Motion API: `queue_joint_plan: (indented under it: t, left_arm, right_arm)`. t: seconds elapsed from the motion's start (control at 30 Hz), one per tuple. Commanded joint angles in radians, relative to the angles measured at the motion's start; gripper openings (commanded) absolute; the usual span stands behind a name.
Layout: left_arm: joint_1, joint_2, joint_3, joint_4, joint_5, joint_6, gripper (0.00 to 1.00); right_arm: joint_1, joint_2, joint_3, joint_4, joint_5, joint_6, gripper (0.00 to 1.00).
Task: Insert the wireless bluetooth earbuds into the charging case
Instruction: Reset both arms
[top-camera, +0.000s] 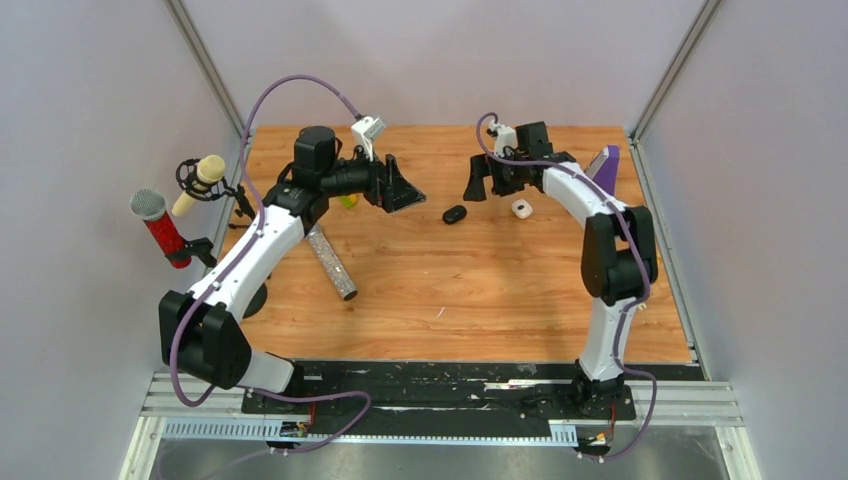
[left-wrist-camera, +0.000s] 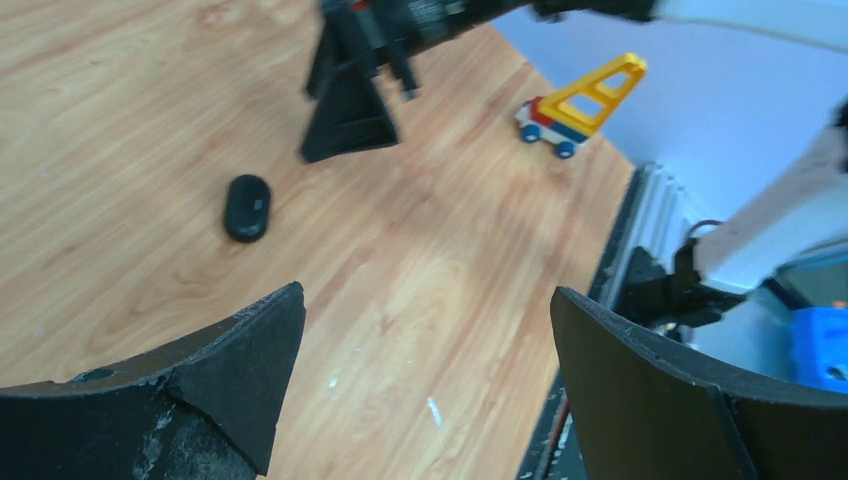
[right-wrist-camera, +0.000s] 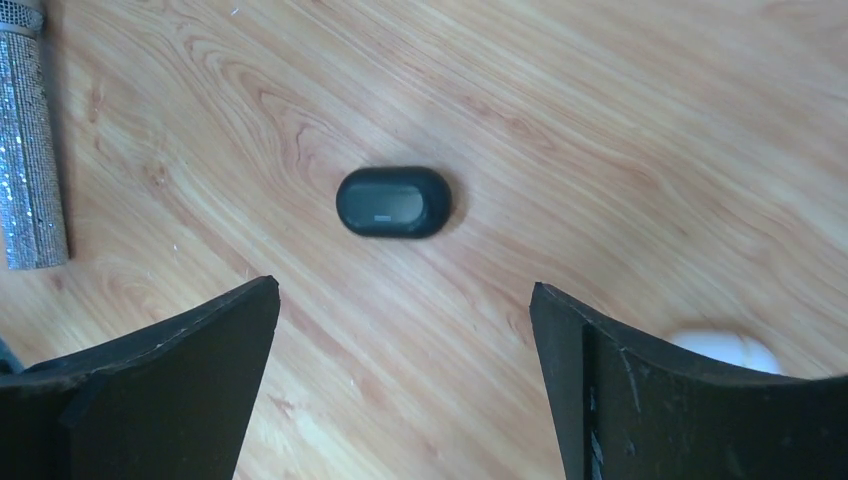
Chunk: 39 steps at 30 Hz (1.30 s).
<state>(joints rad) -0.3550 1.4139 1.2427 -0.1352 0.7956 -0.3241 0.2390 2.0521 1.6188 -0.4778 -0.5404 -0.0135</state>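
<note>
Since my right tool (right-wrist-camera: 405, 290) stands with its jaws wide apart and nothing between them, I am holding no part of the job at this moment, and my left tool (left-wrist-camera: 428, 292) is spread just as wide and just as bare. Just beyond the right tool's fingertips lies the black charging case (right-wrist-camera: 392, 202), flat on the tabletop (right-wrist-camera: 620, 120), lid down, touched by neither tool. From above it sits between the two tools, a little nearer the right one. A white case (top-camera: 521, 208) rests near the black case, on the side toward my right arm; whether its lid is up is too small to tell. Well apart from the black case on the other side, toward my left arm, lies a glittery silver tube (top-camera: 332, 262).

The wireless bluetooth earbuds I cannot find in any view: none lies loose on the wood around the black case. I judge that the black pair may already be shut inside, though a closed lid proves nothing. What looks left to me is the white case, and confirming both lids are down
</note>
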Motion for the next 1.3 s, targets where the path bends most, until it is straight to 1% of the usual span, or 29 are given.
queue_joint_plan:
  t: [0.0, 0.17, 0.23, 0.27, 0.3, 0.33, 0.37, 0.4, 0.47, 0.6, 0.63, 0.67, 0.7, 0.73, 0.77, 0.83, 0.93, 0.97, 1.07, 1.17, 1.27]
  left_arm:
    - [0.044, -0.026, 0.087, -0.158, -0.083, 0.173, 1.0]
    - [0.093, -0.09, 0.087, -0.234, -0.167, 0.307, 1.0]
    - [0.095, -0.127, 0.087, -0.283, -0.235, 0.371, 1.0]
    - [0.096, -0.151, 0.089, -0.324, -0.296, 0.398, 1.0]
    - [0.096, -0.176, 0.09, -0.345, -0.331, 0.409, 1.0]
    - [0.096, -0.187, 0.089, -0.394, -0.395, 0.43, 1.0]
    - [0.097, -0.214, 0.086, -0.442, -0.427, 0.442, 1.0]
    - [0.097, -0.226, 0.082, -0.465, -0.482, 0.471, 1.0]
    - [0.098, -0.279, 0.054, -0.518, -0.548, 0.501, 1.0]
    - [0.101, -0.449, -0.089, -0.557, -0.618, 0.555, 1.0]
    - [0.1, -0.521, -0.11, -0.555, -0.649, 0.56, 1.0]
    - [0.101, -0.56, -0.153, -0.551, -0.666, 0.566, 1.0]
    - [0.101, -0.643, -0.175, -0.543, -0.707, 0.57, 1.0]
    - [0.102, -0.685, -0.211, -0.542, -0.726, 0.581, 1.0]
    - [0.102, -0.77, -0.226, -0.547, -0.764, 0.588, 1.0]
    - [0.101, -0.863, -0.24, -0.595, -0.789, 0.622, 1.0]
    - [0.102, -0.948, -0.205, -0.682, -0.873, 0.624, 1.0]
    - [0.103, -0.999, -0.2, -0.712, -0.909, 0.62, 1.0]
    - [0.159, -1.104, -0.189, -0.742, -0.947, 0.599, 1.0]
    - [0.204, -1.143, -0.206, -0.705, -1.021, 0.56, 1.0]
    - [0.234, -1.15, -0.223, -0.673, -1.015, 0.544, 1.0]
  right_arm:
    - [0.003, -0.23, -0.077, 0.004, 0.166, -0.091, 1.0]
    - [0.004, -0.494, -0.223, -0.01, 0.238, -0.142, 1.0]
    - [0.004, -0.612, -0.293, -0.013, 0.276, -0.147, 1.0]
    - [0.003, -0.693, -0.323, -0.018, 0.3, -0.145, 1.0]
    - [0.003, -0.75, -0.371, -0.02, 0.328, -0.14, 1.0]
    - [0.004, -0.818, -0.405, -0.02, 0.357, -0.133, 1.0]
    - [0.003, -0.885, -0.435, -0.02, 0.385, -0.128, 1.0]
    - [0.003, -0.947, -0.468, -0.02, 0.403, -0.128, 1.0]
    - [0.003, -1.08, -0.531, -0.021, 0.43, -0.13, 1.0]
    - [0.004, -1.344, -0.607, -0.044, 0.441, -0.118, 1.0]
    - [0.003, -1.406, -0.62, -0.046, 0.438, -0.119, 1.0]
    - [0.004, -1.465, -0.633, -0.049, 0.436, -0.123, 1.0]
    - [0.003, -1.522, -0.642, -0.052, 0.437, -0.126, 1.0]
    - [0.003, -1.572, -0.647, -0.058, 0.441, -0.127, 1.0]
    - [0.0, -1.613, -0.643, -0.077, 0.442, -0.127, 1.0]
    - [-0.017, -1.667, -0.628, -0.129, 0.433, -0.124, 1.0]
    - [-0.05, -1.76, -0.65, -0.162, 0.388, -0.14, 1.0]
    - [-0.064, -1.782, -0.662, -0.163, 0.386, -0.134, 1.0]
    - [-0.117, -1.844, -0.688, -0.165, 0.361, -0.126, 1.0]
    - [-0.169, -1.877, -0.701, -0.176, 0.319, -0.141, 1.0]
    - [-0.194, -1.888, -0.713, -0.17, 0.328, -0.128, 1.0]
